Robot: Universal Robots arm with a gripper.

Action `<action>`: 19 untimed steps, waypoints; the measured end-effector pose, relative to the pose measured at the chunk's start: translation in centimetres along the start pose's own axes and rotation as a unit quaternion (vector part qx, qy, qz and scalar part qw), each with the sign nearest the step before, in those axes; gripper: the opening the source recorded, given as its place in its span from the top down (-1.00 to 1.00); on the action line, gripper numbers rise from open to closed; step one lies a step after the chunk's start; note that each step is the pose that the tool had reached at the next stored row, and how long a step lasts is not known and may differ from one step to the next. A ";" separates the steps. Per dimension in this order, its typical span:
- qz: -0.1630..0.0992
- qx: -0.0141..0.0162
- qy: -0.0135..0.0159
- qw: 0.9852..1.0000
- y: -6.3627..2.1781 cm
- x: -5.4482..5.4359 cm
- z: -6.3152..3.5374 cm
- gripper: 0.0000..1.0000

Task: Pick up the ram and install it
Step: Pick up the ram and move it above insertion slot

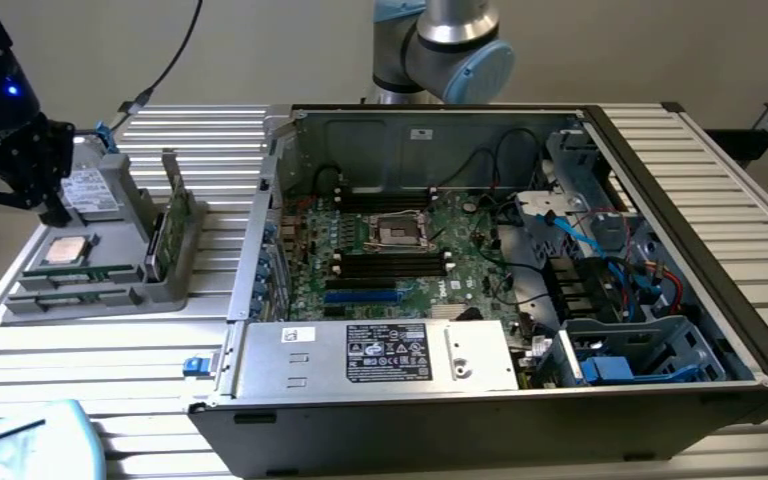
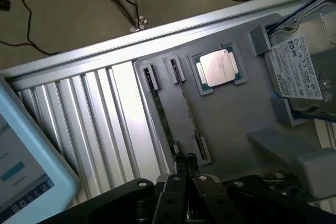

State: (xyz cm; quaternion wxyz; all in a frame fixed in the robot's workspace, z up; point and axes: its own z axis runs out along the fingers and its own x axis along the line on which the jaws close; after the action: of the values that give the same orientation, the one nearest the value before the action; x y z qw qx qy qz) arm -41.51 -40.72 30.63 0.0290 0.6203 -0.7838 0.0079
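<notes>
Two ram sticks stand on edge in slots of the grey tray [image 1: 131, 290]: one ram [image 1: 87, 272] and a second [image 1: 67, 296] in front of it. The wrist view sees them from above as thin green strips, one ram [image 2: 160, 111] and the other [image 2: 189, 121]. My black gripper [image 1: 56, 212] hangs over the tray's back part, beside the hard drive [image 1: 91, 186], above and apart from the sticks. Its fingers [image 2: 177, 169] are shut together with nothing between them, close over one end of a stick in the wrist view.
On the tray also lie a silver processor [image 1: 67, 250] [image 2: 218, 69] and a broader green card [image 1: 171, 225] standing upright. The open computer case [image 1: 704, 300] with its motherboard [image 1: 411, 250] fills the exterior view's right. A light-blue tablet [image 2: 26, 166] lies beside the tray.
</notes>
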 end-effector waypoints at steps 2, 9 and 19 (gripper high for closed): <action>-0.019 0.001 0.000 1.000 0.00 0.0 0.10 0.80; -0.082 0.005 0.002 0.997 -0.01 0.0 0.35 0.80; -0.172 0.009 0.004 0.985 -0.02 0.0 0.73 0.80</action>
State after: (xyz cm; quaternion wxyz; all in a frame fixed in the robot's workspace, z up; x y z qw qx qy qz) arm -41.51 -40.72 29.90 0.0271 0.7460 -0.6653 0.0126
